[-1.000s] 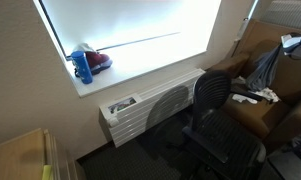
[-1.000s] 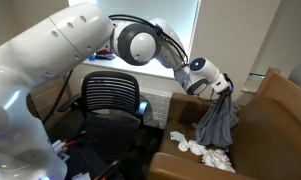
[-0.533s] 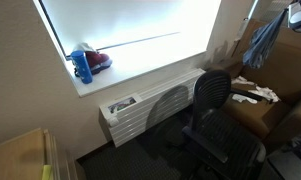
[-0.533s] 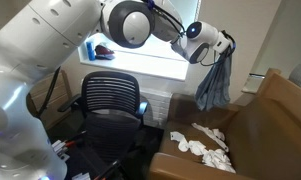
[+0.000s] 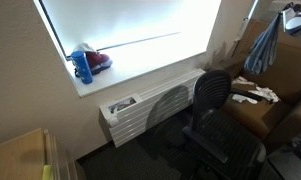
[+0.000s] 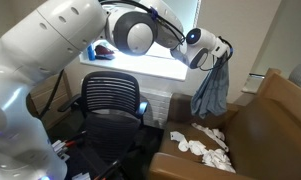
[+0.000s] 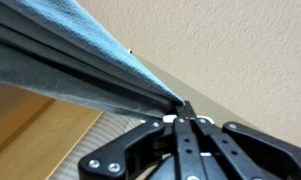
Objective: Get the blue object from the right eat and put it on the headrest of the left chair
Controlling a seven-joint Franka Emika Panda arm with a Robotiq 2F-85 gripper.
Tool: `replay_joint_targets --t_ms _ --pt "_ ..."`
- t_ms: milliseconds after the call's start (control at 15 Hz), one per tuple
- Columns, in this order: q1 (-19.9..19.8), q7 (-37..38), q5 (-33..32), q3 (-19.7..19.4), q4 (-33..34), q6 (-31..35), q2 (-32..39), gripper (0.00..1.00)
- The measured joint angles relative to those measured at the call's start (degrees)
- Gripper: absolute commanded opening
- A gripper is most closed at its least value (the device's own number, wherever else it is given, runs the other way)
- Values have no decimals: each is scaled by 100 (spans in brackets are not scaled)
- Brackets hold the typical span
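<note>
My gripper [image 6: 223, 50] is shut on a blue-grey cloth [image 6: 212, 90] and holds it in the air above the brown armchair [image 6: 260, 130]. The cloth hangs down from the fingers, clear of the seat. It also shows in an exterior view [image 5: 263, 50], hanging at the right edge. In the wrist view the closed fingers [image 7: 186, 112] pinch the cloth [image 7: 60, 60], which stretches away to the upper left. The black mesh office chair [image 6: 110, 100] stands beside the armchair, and its backrest top is bare. It also shows in an exterior view [image 5: 215, 100].
White crumpled cloths [image 6: 202, 145] lie on the armchair seat. A blue bottle and a red object [image 5: 87, 63] stand on the window sill. A white radiator [image 5: 150, 105] runs under the window. A wooden surface [image 5: 20, 155] is at the lower left.
The gripper lifted the cloth up off the armchair seat and has moved it slightly toward the office chair; it now hangs free.
</note>
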Motion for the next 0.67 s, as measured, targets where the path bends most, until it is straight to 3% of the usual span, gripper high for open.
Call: replay_joint_targets --t_ms 133,333,667 --pt "-260 -51 -1002 647 433 -1 508 0" --pt "-725 -223 -2604 1921 776 -2 1355 0" --pt "-1432 -513 -5301 4071 864 4 2444 0"
